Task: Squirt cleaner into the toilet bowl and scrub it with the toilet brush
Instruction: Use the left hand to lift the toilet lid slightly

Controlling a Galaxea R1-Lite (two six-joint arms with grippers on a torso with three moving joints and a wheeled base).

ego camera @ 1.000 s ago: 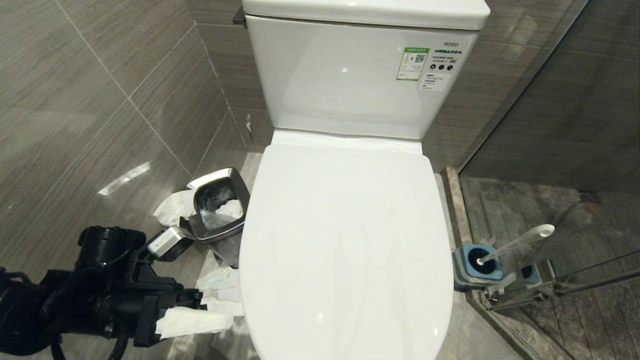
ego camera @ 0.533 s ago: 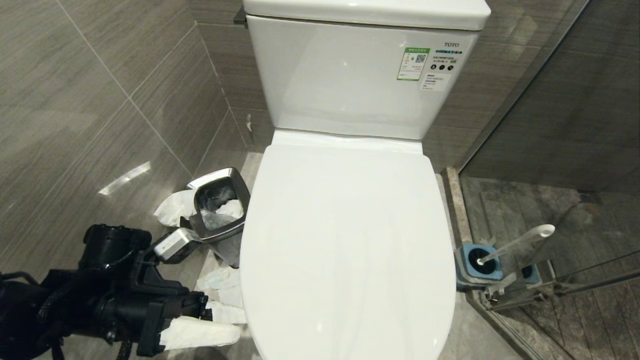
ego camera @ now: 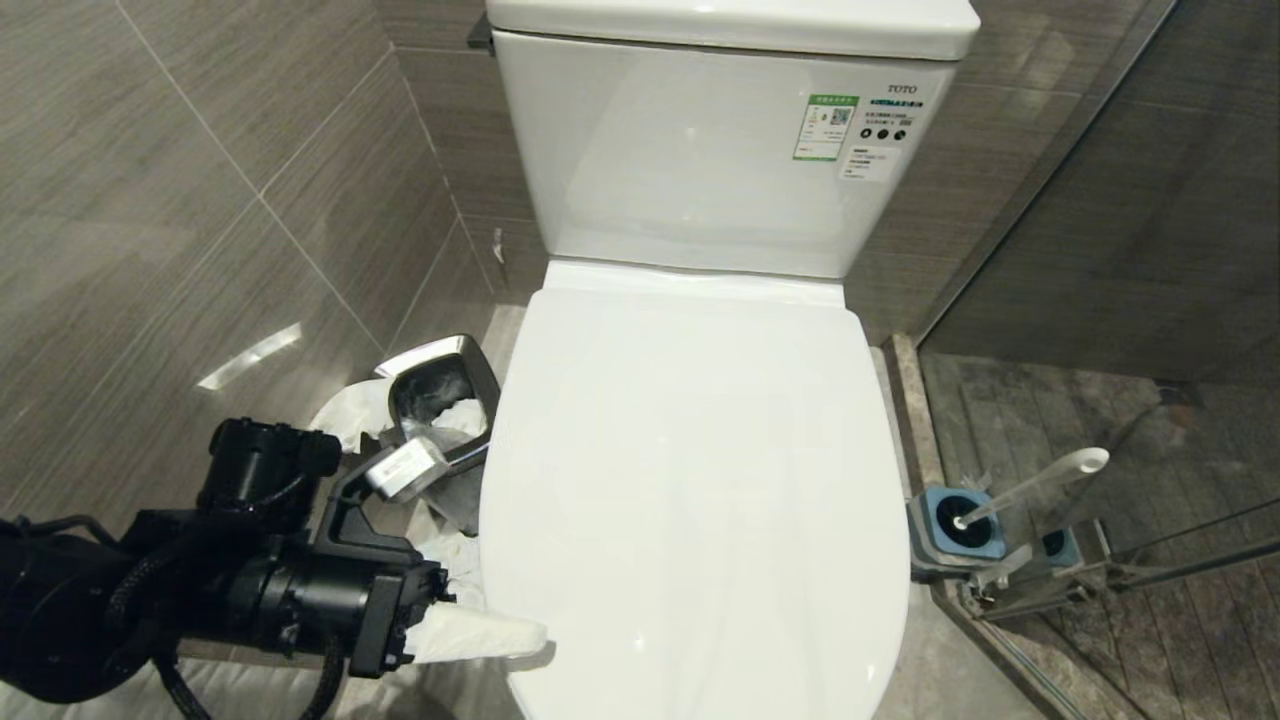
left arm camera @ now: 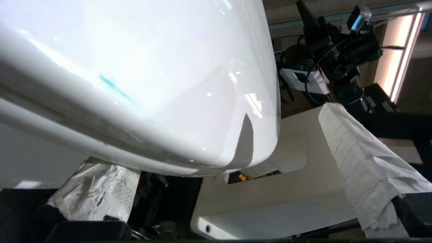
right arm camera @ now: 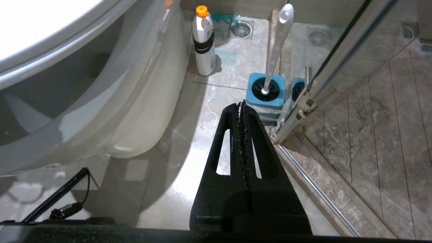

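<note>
Grey tiled walls close in a narrow bathroom corner, with a glass shower partition (ego camera: 1060, 200) on the robot's right and a pale stone floor below. The toilet bowl (ego camera: 690, 480) stands against the back wall with its white lid down, so its inside is hidden; a short turquoise streak (left arm camera: 114, 88) marks the porcelain in the left wrist view. Just beside the toilet on the left sits a small square steel waste bin (ego camera: 440, 400), holding crumpled white tissue, with more tissue scattered on the floor around it. The left gripper (ego camera: 470, 625) is low at the front left edge of the lid, its fingers (left arm camera: 354, 162) spread wide and wrapped in white paper, the tip of one touching or just over the lid's rim; nothing is pinched between them. On the right, the toilet brush (ego camera: 1030, 485) stands tilted in its square blue holder (ego camera: 955, 525) at the foot of the glass. A white bottle with an orange cap (right arm camera: 203, 40) stands upright on the floor near the toilet base. The right gripper (right arm camera: 241, 104) hangs low above the floor near the holder, its fingers pressed together on nothing.
</note>
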